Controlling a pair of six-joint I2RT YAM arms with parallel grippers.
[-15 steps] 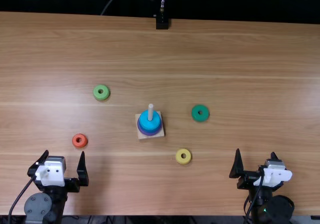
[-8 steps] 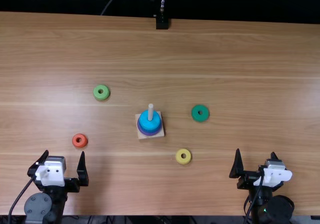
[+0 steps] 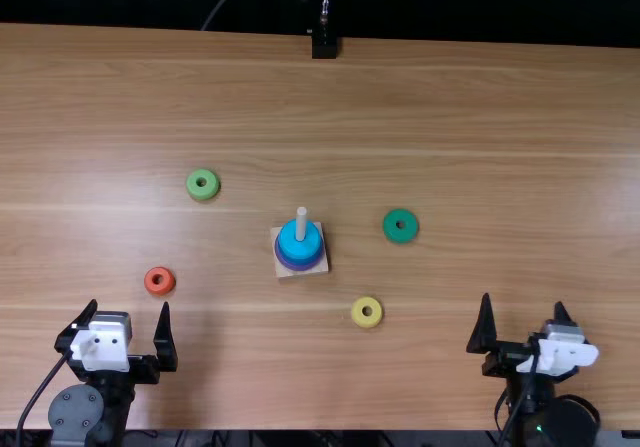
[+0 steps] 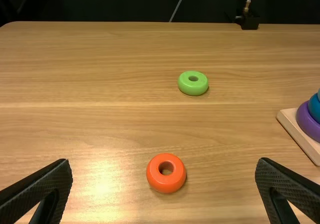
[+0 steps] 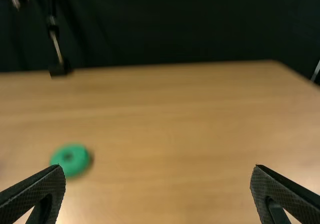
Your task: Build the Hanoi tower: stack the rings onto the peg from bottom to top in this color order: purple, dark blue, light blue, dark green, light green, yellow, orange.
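My left gripper [image 3: 130, 317] is open at the near left, just below the orange ring [image 3: 160, 281]; the left wrist view has the gripper [image 4: 164, 171] with the orange ring [image 4: 166, 173] on the table beyond its spread fingers. My right gripper [image 3: 524, 312], also open, stands at the near right; in its wrist view the gripper [image 5: 158, 171] holds nothing. The wooden base [image 3: 288, 270] bears a purple ring [image 3: 300, 266] with blue rings [image 3: 300, 242] above it around the peg [image 3: 301, 223]. A light green ring [image 3: 203, 184], dark green ring [image 3: 400, 226] and yellow ring [image 3: 367, 312] lie loose.
The wooden table [image 3: 480, 107] extends around the rings. At its far edge is a black stand [image 3: 324, 45] with a metal rod. The yellow ring lies between the peg base and the right gripper.
The right gripper has shifted slightly to the right in the top view. The left gripper, the rings and the peg base have kept their places.
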